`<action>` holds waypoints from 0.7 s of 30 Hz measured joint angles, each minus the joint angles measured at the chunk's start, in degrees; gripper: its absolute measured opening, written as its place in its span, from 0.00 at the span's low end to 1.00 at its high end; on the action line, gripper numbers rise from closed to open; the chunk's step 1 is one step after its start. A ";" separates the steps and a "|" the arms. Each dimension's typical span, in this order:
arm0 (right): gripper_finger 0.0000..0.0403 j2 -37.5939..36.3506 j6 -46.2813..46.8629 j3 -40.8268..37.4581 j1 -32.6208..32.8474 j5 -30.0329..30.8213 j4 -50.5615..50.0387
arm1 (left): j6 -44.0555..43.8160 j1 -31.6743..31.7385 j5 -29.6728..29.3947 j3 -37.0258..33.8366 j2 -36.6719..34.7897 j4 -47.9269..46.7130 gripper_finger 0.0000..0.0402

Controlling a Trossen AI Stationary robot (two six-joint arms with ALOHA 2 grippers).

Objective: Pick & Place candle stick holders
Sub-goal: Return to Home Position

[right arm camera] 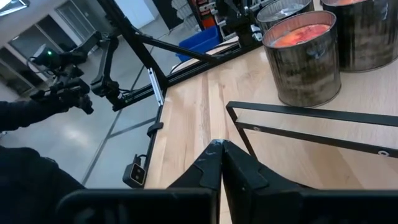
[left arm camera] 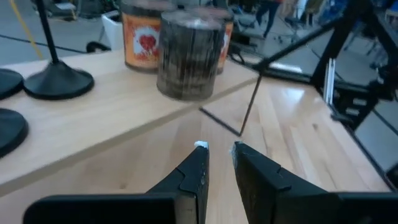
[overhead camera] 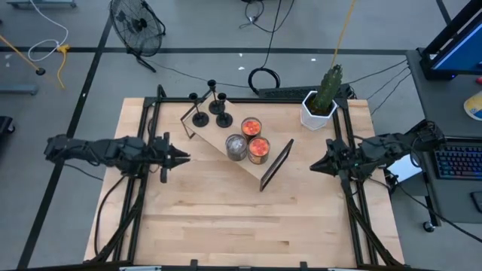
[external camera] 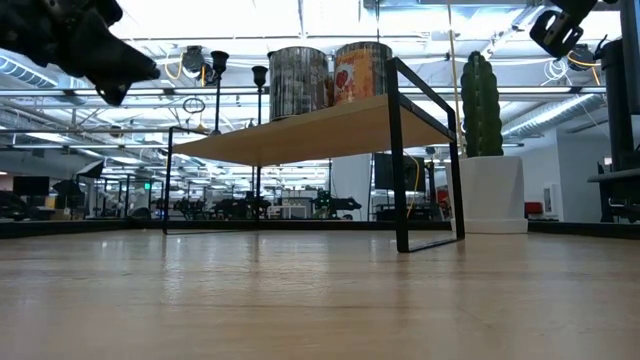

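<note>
Well, my left claw [overhead camera: 184, 157] hung above the left side of the light wooden tabletop [overhead camera: 226, 226]. Its two dark fingers [left arm camera: 193, 171] were parted by only a narrow slit and gripped nothing. My right claw [overhead camera: 313, 166] hung opposite, just inside the table's right edge, its fingers pressed together and equally empty. Toward the near edge, the wood lay open.

Next out stood the low shelf [overhead camera: 250, 168], a pale wooden board on a thin black metal frame. It was set slantwise across the middle of the table, one end nearer my right claw and the other far and to the left. On the nearer half stood three round tin candles close together: a grey streaked one [overhead camera: 236, 147] and two orange ones [overhead camera: 258, 150] [overhead camera: 251, 126]. The shelf's black end frame [overhead camera: 277, 164] rose between those tins and my right claw.

Farther along, on the board's far left end, the three small black metal candle stick holders [overhead camera: 224, 120] stood upright in a tight cluster. I could not tell whether their disc bases touched. The tins stood between them and my right claw.

At the far right corner a tall green cactus in a white pot [overhead camera: 320, 105] stood well apart from the shelf. Beyond the far edge, a coiled black cable [overhead camera: 263, 77] and a black floor fan [overhead camera: 138, 26] sat on the grey floor.
</note>
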 joint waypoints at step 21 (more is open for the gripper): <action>0.02 0.92 -5.97 -5.44 0.00 -0.04 11.56 | 5.44 -3.40 3.21 -0.14 -1.55 -0.47 0.19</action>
